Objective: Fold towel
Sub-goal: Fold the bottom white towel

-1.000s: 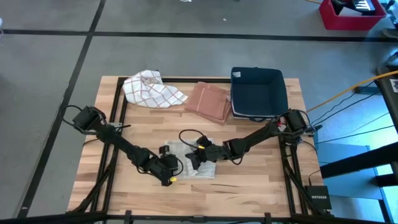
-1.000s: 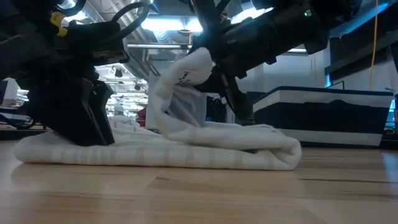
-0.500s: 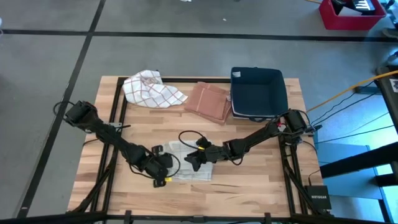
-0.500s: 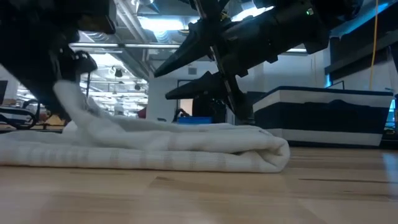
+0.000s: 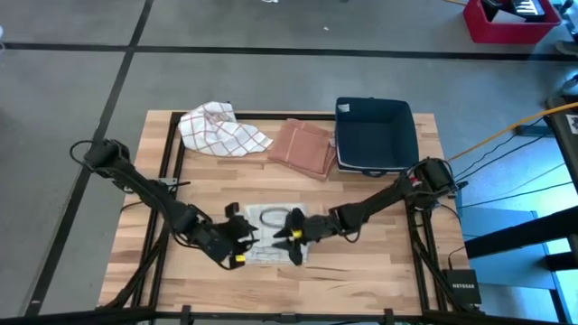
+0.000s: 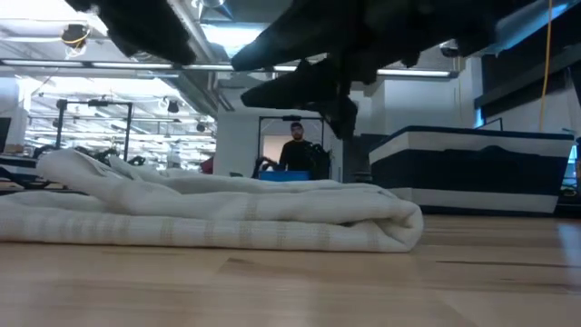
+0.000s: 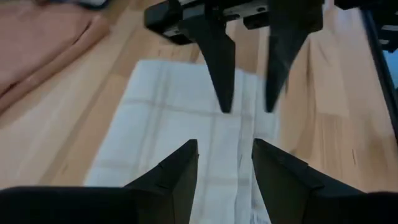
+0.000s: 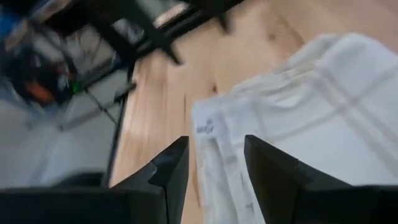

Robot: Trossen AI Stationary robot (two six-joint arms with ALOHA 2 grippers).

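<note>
Wooden table on a grey floor with dark lines, seen from above; behind it, at table height, a bright hall with ceiling lights and a person standing far back.

White towel lying flat and folded near the front middle of the table, faint grey stripes across it, in a low stack with a rounded fold at one end in the level view. A small printed tag near one corner.

Left gripper at the towel's left edge, fingers spread apart and holding nothing, cloth showing in the gap between them. Right gripper at the towel's right edge, facing the left one, fingers likewise parted and empty. Both well above the cloth, clear of it in the level view, where the dark arms pass overhead. Right gripper's two pointed fingers also visible from the left wrist, across the towel.

Toward the back of the table: a crumpled white cloth with red checks at left, a folded reddish-brown cloth beside it, and a dark blue bin at right, touching that brown cloth's edge. A red box on the floor in the far right corner.
</note>
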